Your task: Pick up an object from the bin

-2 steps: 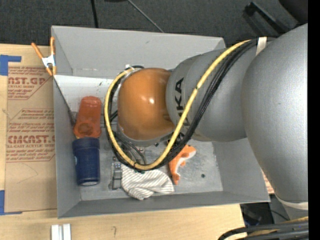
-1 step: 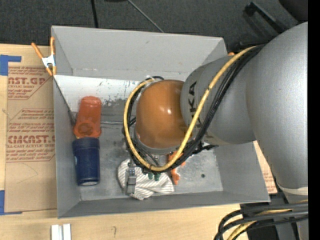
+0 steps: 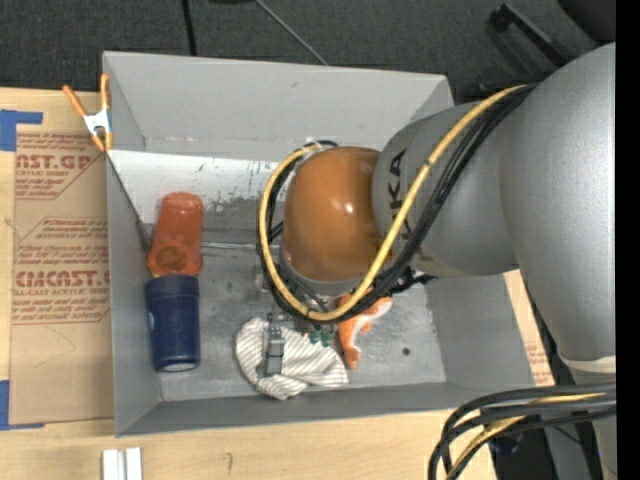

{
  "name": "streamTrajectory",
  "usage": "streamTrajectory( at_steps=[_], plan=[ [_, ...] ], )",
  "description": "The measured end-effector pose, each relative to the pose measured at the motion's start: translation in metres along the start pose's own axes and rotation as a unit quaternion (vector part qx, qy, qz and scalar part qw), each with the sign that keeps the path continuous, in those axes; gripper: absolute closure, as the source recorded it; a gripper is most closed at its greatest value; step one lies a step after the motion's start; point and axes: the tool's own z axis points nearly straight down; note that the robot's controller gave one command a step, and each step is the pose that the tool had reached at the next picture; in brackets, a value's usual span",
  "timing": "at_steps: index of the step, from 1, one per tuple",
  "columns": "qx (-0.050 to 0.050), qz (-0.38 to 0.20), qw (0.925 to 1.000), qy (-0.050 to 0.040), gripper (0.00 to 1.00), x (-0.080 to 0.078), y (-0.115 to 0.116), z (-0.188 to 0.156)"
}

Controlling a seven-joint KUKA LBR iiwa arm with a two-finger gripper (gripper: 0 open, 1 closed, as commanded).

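Observation:
My gripper point(image 3: 272, 349) pokes out as a dark piece below the arm's orange cover, low in the bin's front middle. It rests on a crumpled white and grey striped cloth point(image 3: 295, 368) lying against the front wall. Just right of the cloth an orange and white thing point(image 3: 362, 330) lies half hidden under the arm, with a small green bit point(image 3: 320, 337) next to it.
Along the left wall an orange cup point(image 3: 176, 233) lies on its side, and a dark blue cup point(image 3: 174, 321) lies right in front of it. The arm and its cables cover the bin's middle and right.

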Motion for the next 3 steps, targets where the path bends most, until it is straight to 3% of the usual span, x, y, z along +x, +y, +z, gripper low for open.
streamTrajectory(
  at_steps=[1, 2, 3],
  plan=[
    [-0.002, 0.011, 0.9999, -0.002, 0.0, 0.007, -0.012, 0.03],
    [-0.002, -0.111, 0.9938, -0.0008, 1.0, 0.013, -0.029, 0.067],
    [-0.002, -0.111, 0.9938, -0.0008, 1.0, 0.013, -0.029, 0.067]
  ],
)
